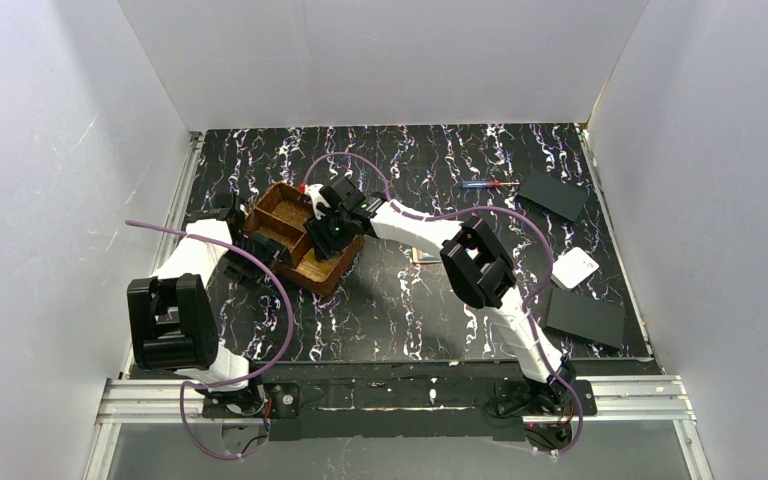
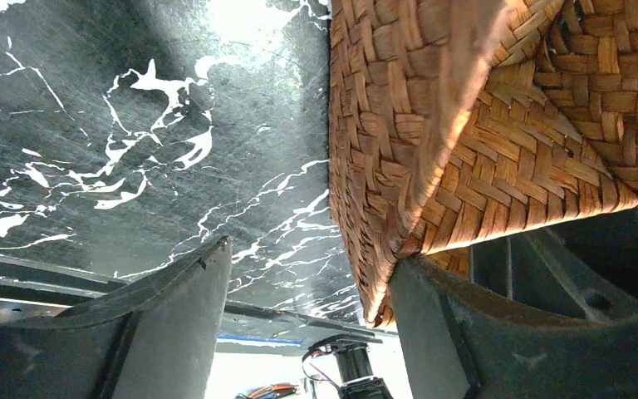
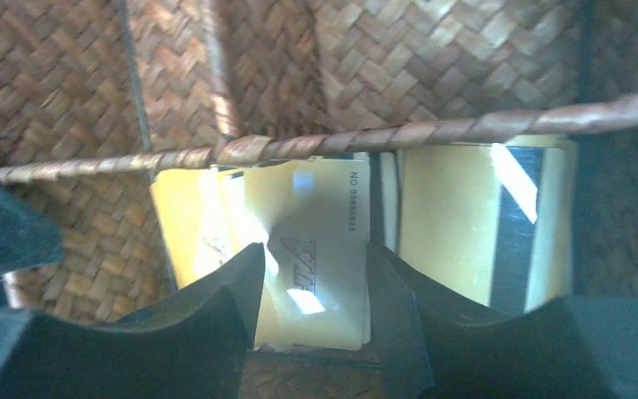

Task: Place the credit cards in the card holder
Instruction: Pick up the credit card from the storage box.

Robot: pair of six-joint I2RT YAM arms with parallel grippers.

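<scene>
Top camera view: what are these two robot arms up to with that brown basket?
The right hand is down in the woven tray, its fingers on either side of a gold credit card, seemingly gripping it; more cards lie beside it. The left hand sits at the tray's outer corner, one finger against the weave, jaws apart.

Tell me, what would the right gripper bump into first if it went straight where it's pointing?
Probably the gold credit card, right between its fingertips inside the woven tray. The right gripper points down into that compartment. How close it is to the card is hard to judge.
</scene>
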